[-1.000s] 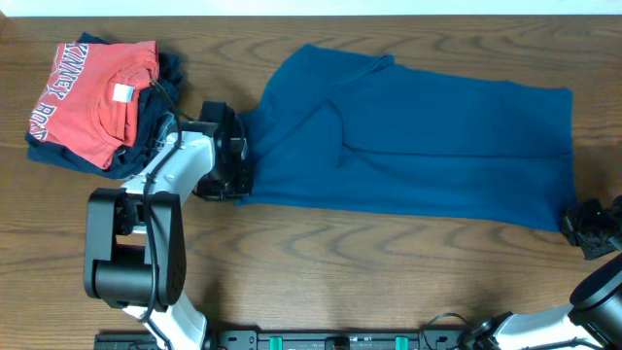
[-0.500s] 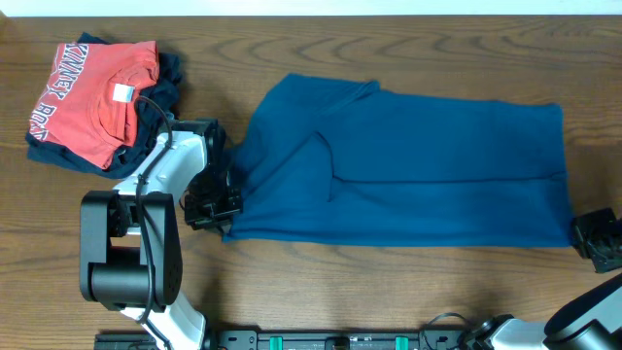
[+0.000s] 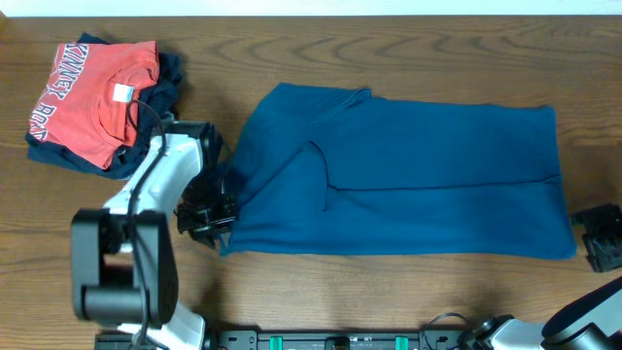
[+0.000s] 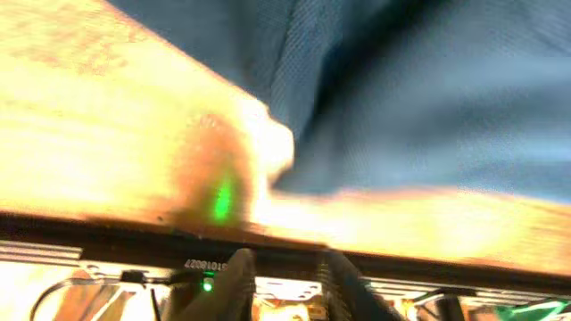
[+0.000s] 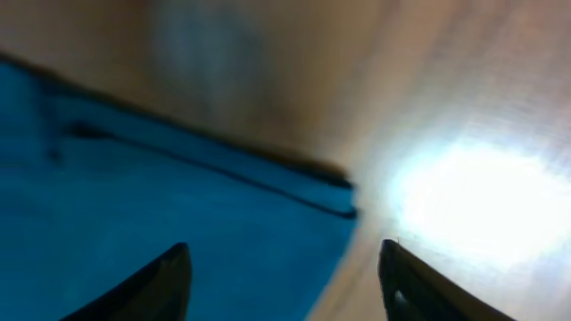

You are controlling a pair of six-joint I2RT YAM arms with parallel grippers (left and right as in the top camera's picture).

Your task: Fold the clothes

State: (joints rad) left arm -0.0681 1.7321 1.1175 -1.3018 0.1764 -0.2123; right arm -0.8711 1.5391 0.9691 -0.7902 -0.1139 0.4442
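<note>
1. Clearly, the left gripper (image 3: 207, 220) is seen at the lower-left corner of the blue garment (image 3: 418, 175), low over the table (image 3: 389, 301); in the left wrist view its 2 fingers (image 4: 230, 281) are parted by a narrow gap, and nothing is seen between them
2. Whether that gripper touches the cloth edge cannot be told from the overhead view; in the blurred wrist view the cloth is seen beyond the fingertips, with bare wood beside it
3. The right gripper (image 3: 603, 239) is placed at the right edge of the table, just beside the garment's lower-right corner; its jaws are spread wide and nothing is clamped between them
4. In the right wrist view a corner of the blue cloth is seen lying flat under and ahead of the 2 dark fingers (image 5: 165, 281), with bare wood to the right of it
5. The garment is spread flat across the middle of the table, its long side running left to right, in more than 1 layer: a diagonal fold is seen near its left end, and a straight edge is seen along its length
6. Well apart from it, at the far-left corner, a folded red T-shirt (image 3: 92, 97) with white lettering is stacked on a dark piece (image 3: 167, 70)
</note>
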